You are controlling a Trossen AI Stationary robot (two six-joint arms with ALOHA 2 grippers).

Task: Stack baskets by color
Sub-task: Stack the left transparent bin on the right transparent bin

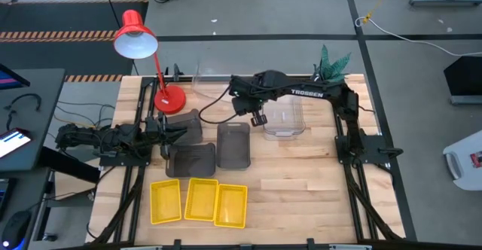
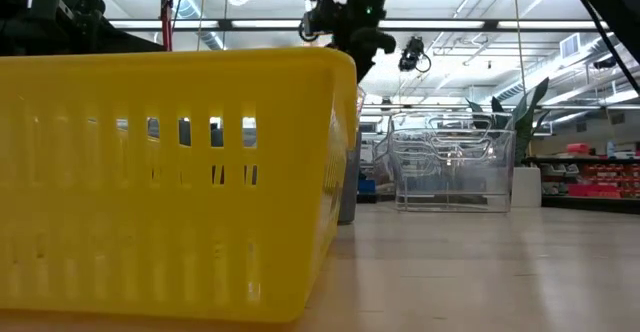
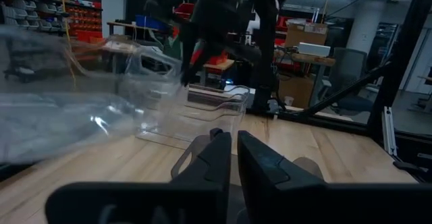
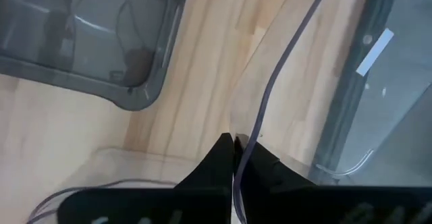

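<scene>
Three yellow baskets (image 1: pixel 199 201) lie side by side on the near part of the table; one of them (image 2: pixel 170 182) fills the low view. Three dark grey baskets (image 1: pixel 233 144) rest flat on the table behind them. A clear basket (image 1: pixel 285 120) is at the far middle, and clear baskets (image 2: pixel 452 162) stand on the table in the low view. My right gripper (image 1: pixel 258 118) hangs above the clear basket's left side, pointing steeply down, shut on a clear wall. My left gripper (image 1: pixel 179 133) waits shut and level at the left, by the grey baskets. My right gripper pinches a clear basket's thin wall (image 4: pixel 251 126) between its two fingers, only the edge showing between them. The fingers come from above, slanting down. The clear wall runs on away from the fingers over the wood; whether any part rests on the table I cannot tell.
A red desk lamp (image 1: pixel 169 99) stands at the far left with its shade (image 1: pixel 135 38) beyond the table edge. A green plant (image 1: pixel 331 62) stands at the far right corner. The faint clear basket (image 1: pixel 205 80) at the far edge is the one my right gripper holds. Bare wood spreads at the near right.
</scene>
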